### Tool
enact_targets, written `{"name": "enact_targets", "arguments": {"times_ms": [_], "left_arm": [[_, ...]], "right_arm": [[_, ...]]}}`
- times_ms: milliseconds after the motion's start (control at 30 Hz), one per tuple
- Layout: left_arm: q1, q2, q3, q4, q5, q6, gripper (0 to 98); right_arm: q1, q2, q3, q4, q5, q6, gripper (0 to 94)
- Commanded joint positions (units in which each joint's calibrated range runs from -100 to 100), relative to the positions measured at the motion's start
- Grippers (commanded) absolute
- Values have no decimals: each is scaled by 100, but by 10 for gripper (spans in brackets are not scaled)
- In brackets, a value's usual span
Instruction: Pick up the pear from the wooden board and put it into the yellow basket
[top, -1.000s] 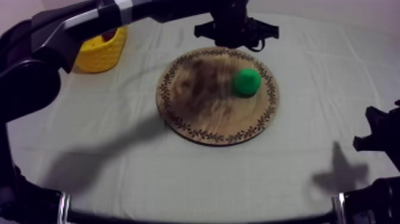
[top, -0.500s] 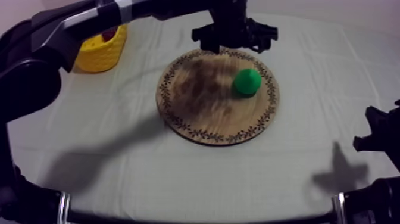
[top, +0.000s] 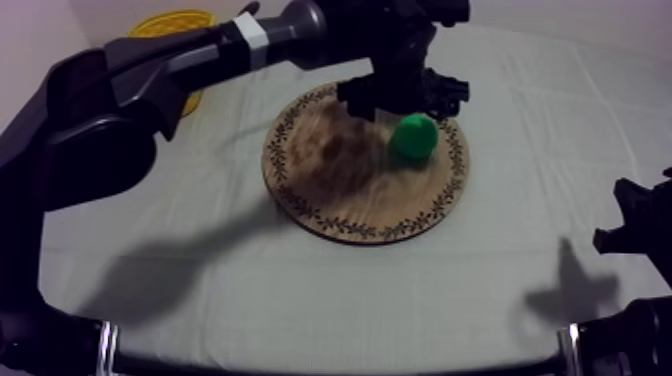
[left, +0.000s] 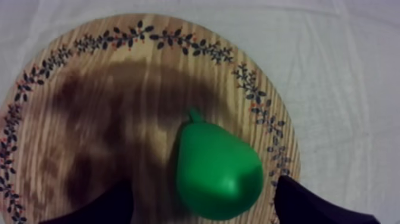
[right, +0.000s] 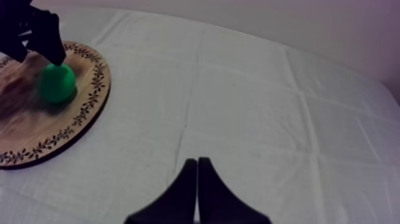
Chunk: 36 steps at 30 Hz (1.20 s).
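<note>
A green pear (top: 414, 137) lies on the right part of the round wooden board (top: 330, 160). My left gripper (top: 405, 100) hangs over the board's far side, just behind the pear. In the left wrist view its fingers (left: 101, 205) stand wide apart, open, one on each side of the pear (left: 217, 173), above the board (left: 101, 107). The yellow basket (top: 175, 20) stands at the far left, mostly hidden by my left arm. My right gripper (top: 635, 225) rests low at the right, and its fingers (right: 197, 173) lie together, shut on nothing.
The right wrist view has the pear (right: 56, 83) on the board (right: 77, 119), with my left gripper (right: 36, 30) over it. Bare cloth (right: 250, 107) stretches between the board and my right gripper.
My left gripper has come nearer over the board's far rim, towards the pear. The left arm now covers most of the basket. Pear and right arm have not moved.
</note>
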Motion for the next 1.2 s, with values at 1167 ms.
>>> {"name": "enact_targets", "arguments": {"times_ms": [1167], "left_arm": [[-148, 949, -839, -82, -419, 115, 523]], "right_arm": [[1, 1, 5, 1, 1, 0, 5]]}}
